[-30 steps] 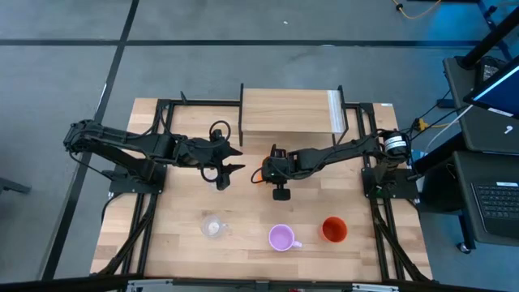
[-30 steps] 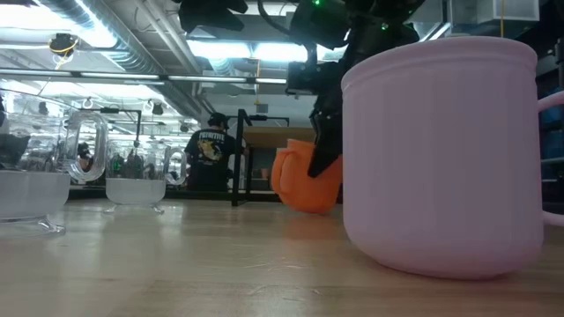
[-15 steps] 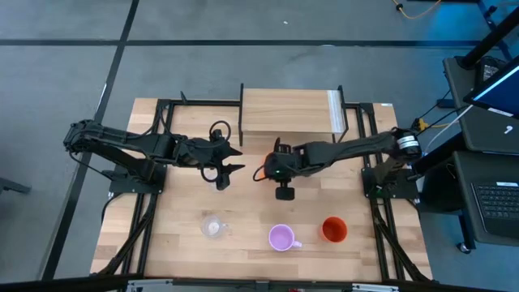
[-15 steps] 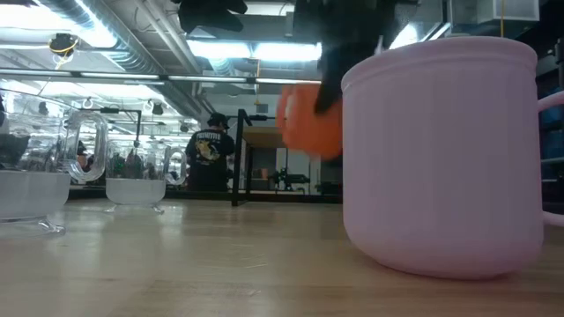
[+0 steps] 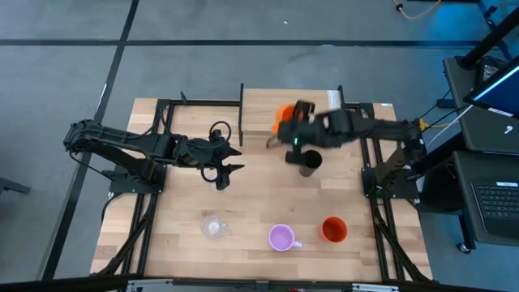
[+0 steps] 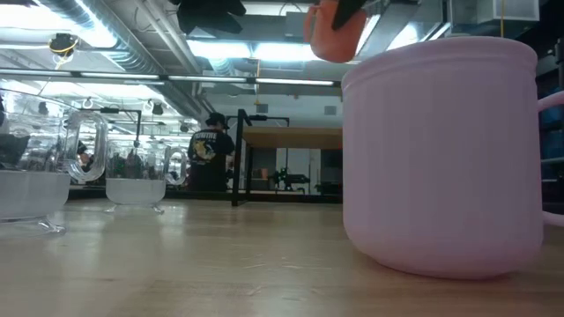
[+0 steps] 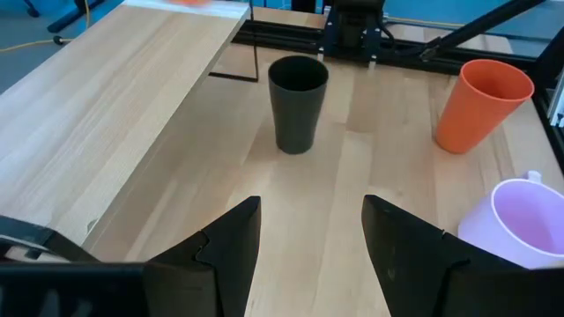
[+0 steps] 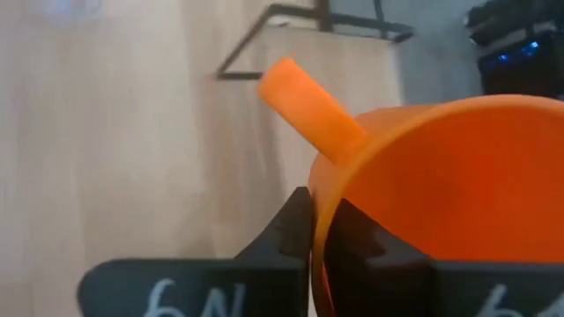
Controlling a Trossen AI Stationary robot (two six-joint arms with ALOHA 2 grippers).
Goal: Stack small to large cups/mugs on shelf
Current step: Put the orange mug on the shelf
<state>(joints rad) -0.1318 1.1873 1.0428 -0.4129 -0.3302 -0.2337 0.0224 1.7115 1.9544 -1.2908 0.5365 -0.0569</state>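
My right gripper (image 5: 292,123) is shut on the orange handled mug (image 5: 283,113) and holds it in the air over the light-wood shelf (image 5: 268,101). In the low view the mug (image 6: 335,28) is high above the table. My left gripper (image 5: 237,160) waits open and empty at the table's left middle (image 7: 310,207). The black cup (image 7: 298,101) stands upright on the table beside the shelf, below my right arm (image 5: 310,165). The red-orange cup (image 5: 333,229), the lilac mug (image 5: 281,237) and a clear tumbler (image 5: 212,227) stand near the table's near edge. My right gripper holds the orange mug by its rim wall (image 8: 319,211), one finger inside (image 8: 357,242) the mug and one outside (image 8: 295,233). The mug's handle (image 8: 304,92) sticks out on the same side as the fingers. The mug is lifted clear, over the shelf.
The shelf has a white strip (image 5: 334,109) at its right end and stands on black posts (image 7: 254,62). The lilac mug (image 6: 441,150) fills the right of the low view, and two clear tumblers (image 6: 35,189) stand at its left. A person (image 6: 209,154) stands in the room behind.
My right gripper has risen from just above the table and gone toward the far edge and a little right, carrying the orange mug. The mug, low near the tabletop a second ago, is now high and over the shelf.
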